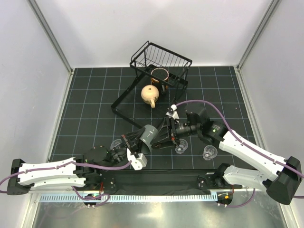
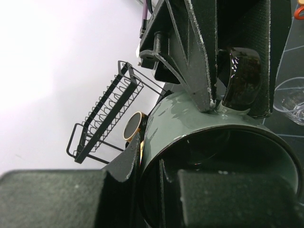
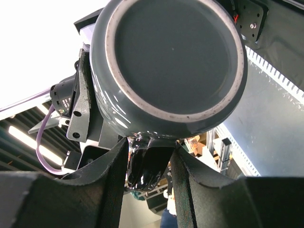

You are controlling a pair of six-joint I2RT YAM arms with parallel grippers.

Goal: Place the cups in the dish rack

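Note:
The grey mug (image 1: 150, 134) hangs in the air between both grippers, on its side over the mat's near middle. My left gripper (image 2: 147, 156) is shut on its rim, one finger outside the wall and one inside. My right gripper (image 3: 149, 152) is closed round the mug's glossy handle (image 3: 147, 166), with the mug's base (image 3: 171, 61) facing its camera. The black dish rack (image 1: 161, 61) stands at the back. A brown-rimmed cup (image 1: 159, 74) sits in its lower part. A round beige teapot (image 1: 150, 94) stands on the mat in front of it.
Three clear glass tumblers stand on the mat: one (image 1: 181, 147) under the right gripper, one (image 1: 209, 153) to its right, one (image 1: 116, 144) by the left arm. White walls enclose the mat on three sides. The rack also shows in the left wrist view (image 2: 104, 118).

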